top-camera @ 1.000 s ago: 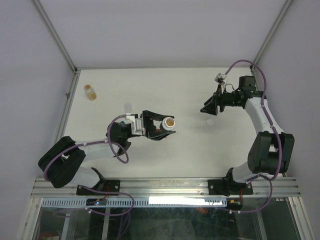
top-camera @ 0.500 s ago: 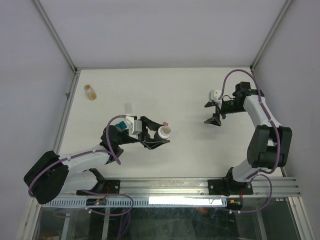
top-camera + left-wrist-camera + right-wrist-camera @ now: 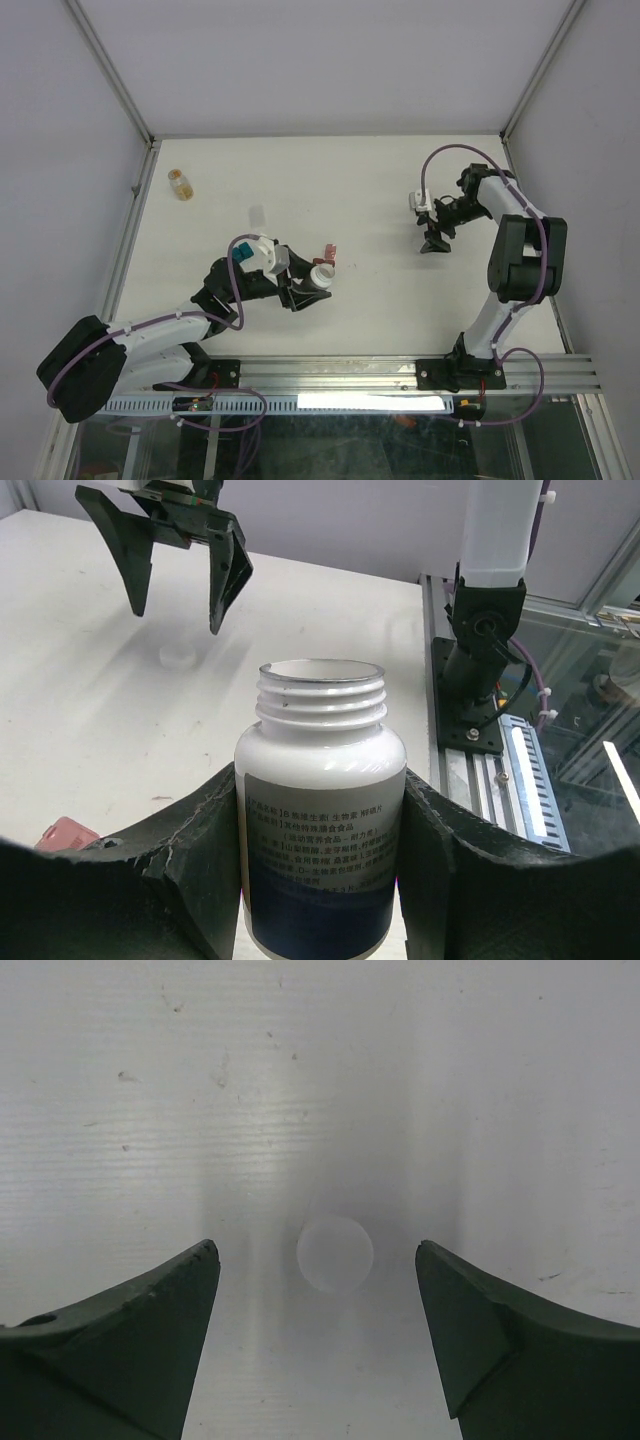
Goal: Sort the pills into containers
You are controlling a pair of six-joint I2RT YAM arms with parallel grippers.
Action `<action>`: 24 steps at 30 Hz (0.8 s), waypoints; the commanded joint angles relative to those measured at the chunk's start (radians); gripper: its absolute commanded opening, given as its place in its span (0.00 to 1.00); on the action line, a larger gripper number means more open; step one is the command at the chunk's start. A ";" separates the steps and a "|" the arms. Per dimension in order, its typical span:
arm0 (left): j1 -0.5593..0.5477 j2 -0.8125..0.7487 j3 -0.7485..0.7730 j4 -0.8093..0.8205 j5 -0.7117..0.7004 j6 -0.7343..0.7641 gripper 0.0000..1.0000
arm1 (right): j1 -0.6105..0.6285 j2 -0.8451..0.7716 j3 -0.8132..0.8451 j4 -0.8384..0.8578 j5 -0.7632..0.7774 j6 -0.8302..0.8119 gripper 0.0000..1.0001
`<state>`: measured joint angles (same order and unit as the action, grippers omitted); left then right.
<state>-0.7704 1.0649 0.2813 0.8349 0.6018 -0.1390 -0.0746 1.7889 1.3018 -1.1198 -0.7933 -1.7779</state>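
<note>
The whole table (image 3: 380,190) is taken in from high above its near edge, looking down. From the left wrist it is viewed low and level, the white bottle (image 3: 320,810) filling the near foreground. From the right wrist it is faced straight down, very close. The right gripper (image 3: 175,620) and a white disc (image 3: 178,657) are shared by both wrist views.

1. A broad stretch of white table (image 3: 380,190) lies open between the two arms.
2. A small white round cap (image 3: 335,1253) sits between the right gripper's (image 3: 436,247) spread fingers, with bare table on both sides of it.
3. A white cylindrical plastic bottle (image 3: 320,820) fills the left gripper's (image 3: 316,286) jaws, leaving no gap.
4. A dark red plastic box (image 3: 326,252) lies just beside that bottle.
5. A small amber vial (image 3: 181,185) lies near the left wall, well apart.
</note>
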 commanded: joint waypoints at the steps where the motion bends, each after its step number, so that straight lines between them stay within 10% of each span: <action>1: 0.010 -0.016 0.005 -0.029 -0.027 0.025 0.00 | -0.006 0.043 0.050 0.013 0.072 -0.025 0.83; 24: 0.010 -0.058 -0.003 -0.120 -0.045 0.041 0.00 | 0.086 0.098 -0.024 0.165 0.220 0.110 0.70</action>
<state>-0.7704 1.0336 0.2806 0.6949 0.5652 -0.1131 0.0105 1.8912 1.2716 -0.9737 -0.6029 -1.6951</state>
